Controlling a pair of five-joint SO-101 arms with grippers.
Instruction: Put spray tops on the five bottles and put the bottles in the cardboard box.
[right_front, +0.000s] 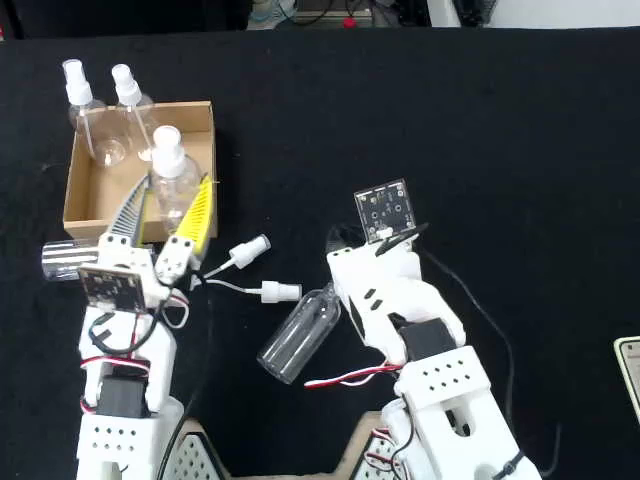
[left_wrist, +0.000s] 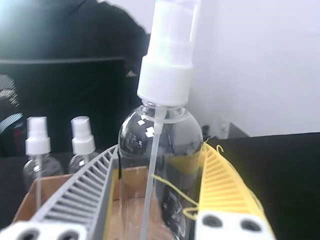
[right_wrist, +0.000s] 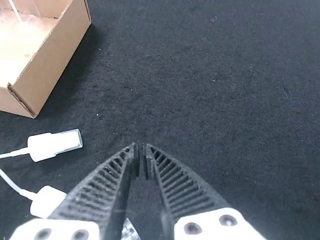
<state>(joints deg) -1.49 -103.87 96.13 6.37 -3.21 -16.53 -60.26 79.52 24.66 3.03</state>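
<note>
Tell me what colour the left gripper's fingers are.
The left gripper has one yellow finger, one grey; best in the left wrist view.

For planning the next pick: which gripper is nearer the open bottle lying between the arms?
Right. The right gripper sits beside that bottle; the left gripper holds a capped bottle above the box.

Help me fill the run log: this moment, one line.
left gripper: shut on capped bottle at cardboard box | box: two capped bottles | table: two spray tops, uncapped bottle | right gripper: shut, empty
</note>
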